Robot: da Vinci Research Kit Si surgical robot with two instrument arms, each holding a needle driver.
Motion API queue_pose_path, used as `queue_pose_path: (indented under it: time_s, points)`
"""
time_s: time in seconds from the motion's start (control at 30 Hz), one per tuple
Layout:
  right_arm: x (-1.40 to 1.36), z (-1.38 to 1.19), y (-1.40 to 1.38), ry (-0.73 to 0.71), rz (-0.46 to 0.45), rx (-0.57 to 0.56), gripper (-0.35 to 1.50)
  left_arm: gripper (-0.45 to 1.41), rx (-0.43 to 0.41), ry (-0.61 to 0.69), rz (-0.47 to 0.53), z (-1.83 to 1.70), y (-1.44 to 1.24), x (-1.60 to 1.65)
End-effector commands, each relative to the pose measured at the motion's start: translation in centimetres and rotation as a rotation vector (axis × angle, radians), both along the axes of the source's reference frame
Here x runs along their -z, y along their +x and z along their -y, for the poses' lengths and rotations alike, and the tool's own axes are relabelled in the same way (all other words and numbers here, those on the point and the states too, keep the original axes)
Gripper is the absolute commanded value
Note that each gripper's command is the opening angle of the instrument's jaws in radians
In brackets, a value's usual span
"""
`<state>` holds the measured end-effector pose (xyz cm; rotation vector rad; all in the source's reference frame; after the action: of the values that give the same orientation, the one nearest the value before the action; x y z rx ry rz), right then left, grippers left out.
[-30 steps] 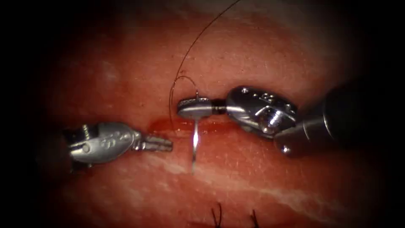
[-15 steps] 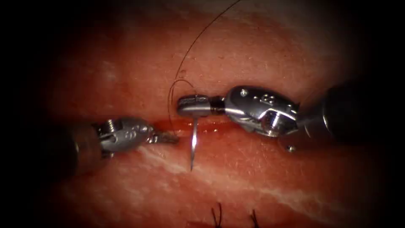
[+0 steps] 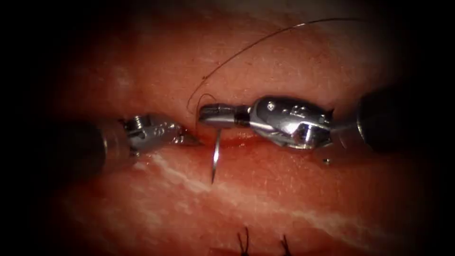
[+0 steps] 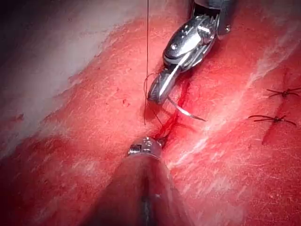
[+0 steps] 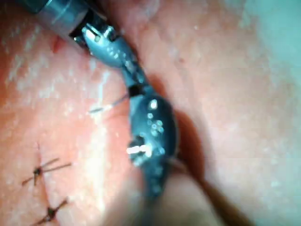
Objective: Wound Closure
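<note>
My right tool (image 3: 215,116) is shut on the curved needle (image 3: 215,156) near its thread end. The needle hangs across the cut (image 3: 237,140), and its tip lies free over the near-side tissue (image 3: 265,189), not in it. Dark thread (image 3: 265,38) loops from the jaws and arcs up to the right. My left tool (image 3: 189,139) is shut, and its narrow tip rests at the cut's left end with nothing seen in it. In the left wrist view the right tool (image 4: 157,94) holds the needle (image 4: 186,109) beside the thread (image 4: 147,47). The right wrist view has the needle (image 5: 110,104) next to both tools.
Red fluid (image 3: 227,142) pools along the cut. Two tied stitches with dark cut ends (image 3: 244,242) (image 3: 284,244) sit at the near edge, also visible as stitches (image 4: 282,92) and stitches (image 5: 44,169). A pale fatty streak (image 3: 180,178) crosses the near-side tissue.
My left tool has moved up and right to the cut's left end. The right tool with the needle rose slightly, and the thread's far part swung to the right.
</note>
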<state>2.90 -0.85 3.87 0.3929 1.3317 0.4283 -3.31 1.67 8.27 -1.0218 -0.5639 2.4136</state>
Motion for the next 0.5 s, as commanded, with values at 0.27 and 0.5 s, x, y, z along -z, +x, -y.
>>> queue_pose_path:
  time_s: [0.27, 0.5]
  points:
    - [-0.17, -0.01, 0.09, -0.05, -0.011, 0.008, -0.35, -0.45, -0.102, 0.12, -0.025, 0.02, -0.15, -0.06]
    - [-0.39, -0.12, 0.16, -0.093, -0.008, 0.002, -0.35, -0.45, -0.152, 0.139, 0.006, 0.19, -0.16, 0.33]
